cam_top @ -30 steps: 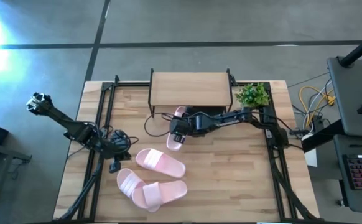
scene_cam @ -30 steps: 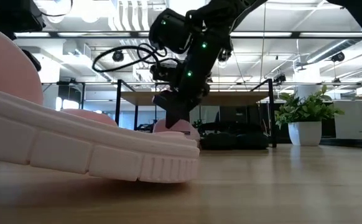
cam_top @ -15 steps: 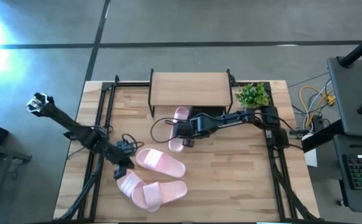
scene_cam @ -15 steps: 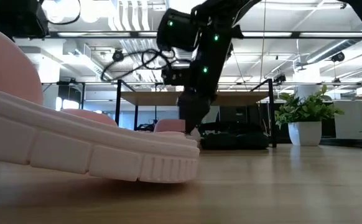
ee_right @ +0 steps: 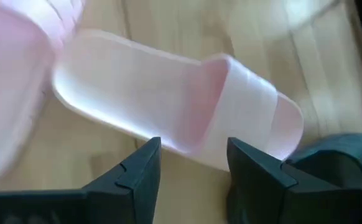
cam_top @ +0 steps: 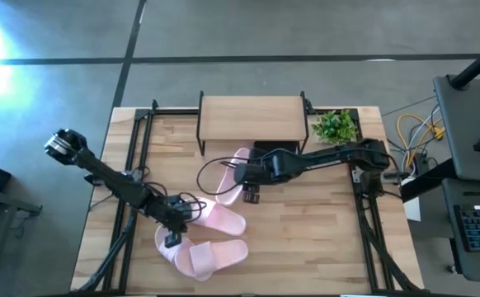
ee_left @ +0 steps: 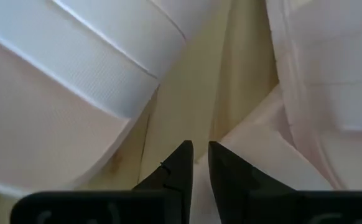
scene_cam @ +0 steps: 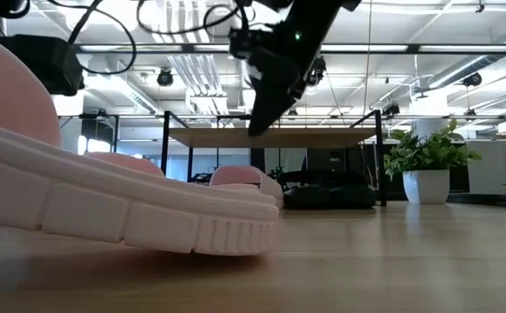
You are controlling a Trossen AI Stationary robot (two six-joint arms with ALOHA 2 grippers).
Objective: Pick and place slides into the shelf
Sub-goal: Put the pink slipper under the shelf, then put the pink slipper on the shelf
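Note:
The shelf (cam_top: 252, 117) stands at the table's far edge, and black slides (cam_top: 278, 148) lie under it. One pale pink slide (cam_top: 238, 165) lies flat on the table, its far end at the shelf's front. My right gripper (cam_top: 250, 191) hovers open above this slide (ee_right: 168, 106), raised clear in the low view (scene_cam: 258, 122). Three more pink slides (cam_top: 217, 216) (cam_top: 172, 244) (cam_top: 217, 256) lie overlapping near the table's near-left. My left gripper (cam_top: 172, 238) is shut, pointing down over the gap between them (ee_left: 198, 146).
A small potted plant (cam_top: 335, 125) stands right of the shelf. Black rails (cam_top: 133, 165) run along the table's left and right sides. Cables loop beside both arms. Bare wood lies at the table's near-right (cam_top: 306, 239).
My right gripper has risen off the pink slide by the shelf and drawn slightly toward the near edge; the slide has shifted a little away from the shelf and lies flat. My left gripper has swung from the left rail toward the near-right, over the three pink slides.

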